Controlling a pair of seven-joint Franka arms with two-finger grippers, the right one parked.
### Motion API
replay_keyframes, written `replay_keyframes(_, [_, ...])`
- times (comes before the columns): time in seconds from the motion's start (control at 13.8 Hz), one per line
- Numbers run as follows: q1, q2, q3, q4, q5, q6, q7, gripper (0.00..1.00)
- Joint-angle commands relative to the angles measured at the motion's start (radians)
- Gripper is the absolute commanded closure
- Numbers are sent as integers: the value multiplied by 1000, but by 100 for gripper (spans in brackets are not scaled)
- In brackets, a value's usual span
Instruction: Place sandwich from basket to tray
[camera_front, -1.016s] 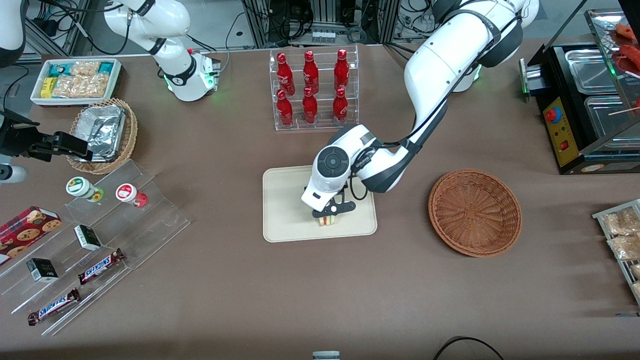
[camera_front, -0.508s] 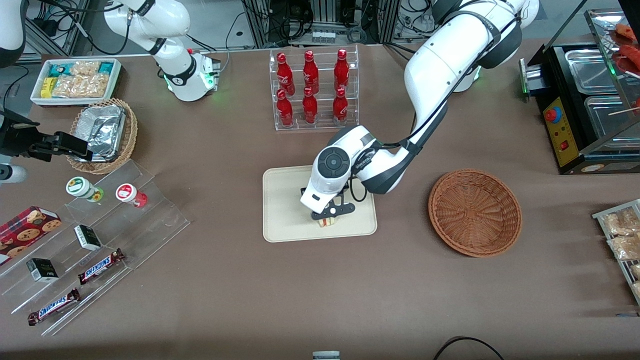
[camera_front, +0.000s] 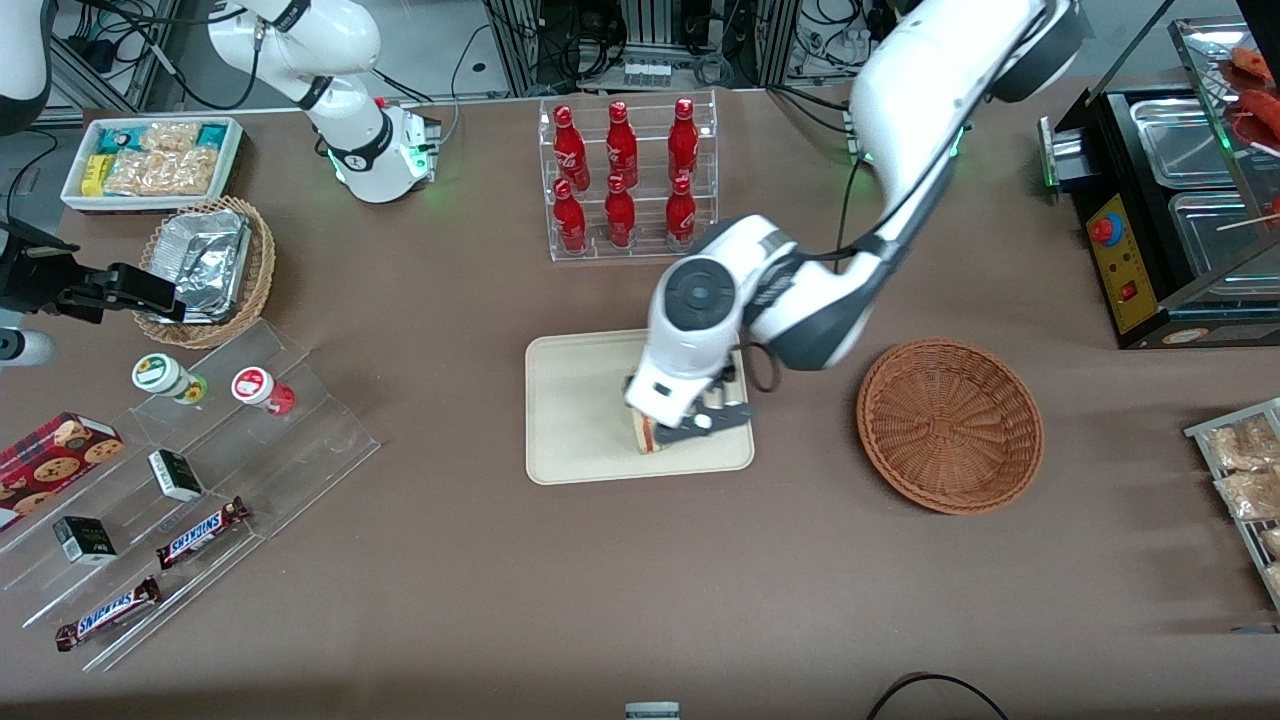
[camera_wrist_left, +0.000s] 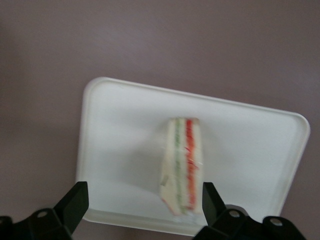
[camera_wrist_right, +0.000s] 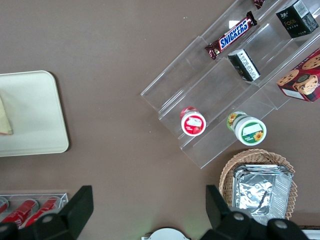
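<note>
- Resting on its long side on the flat cream-beige rectangular tray (camera_front: 580, 410), the small triangular sandwich wedge (camera_wrist_left: 182, 165) of pale bread shows its red, orange and green filling layers at the edge; it lies near the rim of the tray that is nearest the front camera.
- Risk, as I judge it: the sandwich sits close to that rim, so a sideways brush from the gripper, were it still low, could push it against or over the low raised edge onto the brown surface (camera_front: 640, 580).
- One black fingertip (camera_wrist_left: 210, 197) is just beside the wedge in the wrist view, but the arm has already gained height, so a lateral swing would pass well above the bread.
- The wedge looks soft and light, so even a slight touch would likely shift it.
- The left arm's gripper (camera_wrist_left: 142, 202) hangs above the tray, over the sandwich, with its fingers spread wide, well wider than the sandwich.
- It holds nothing; the sandwich lies free between and below the fingertips, and I see no contact with either one.
- The round reddish-brown woven wicker basket (camera_front: 950, 425) stands beside the tray toward the working arm's end of the surface, with nothing in it.
- By the look of things, the placing is done and only a clean retreat is left.
</note>
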Motion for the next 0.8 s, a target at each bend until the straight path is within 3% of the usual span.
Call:
replay_keyframes(0.0, [89, -93, -6, -119, 6, -15, 169, 0])
replay_keyframes(0.22, [189, -175, -9, -193, -6, -18, 260, 0])
replay_keyframes(0.58, [263, -239, -9, -220, -7, -65, 329, 0])
replay_keyframes(0.73, [297, -308, 17, -274, -64, -91, 461, 0])
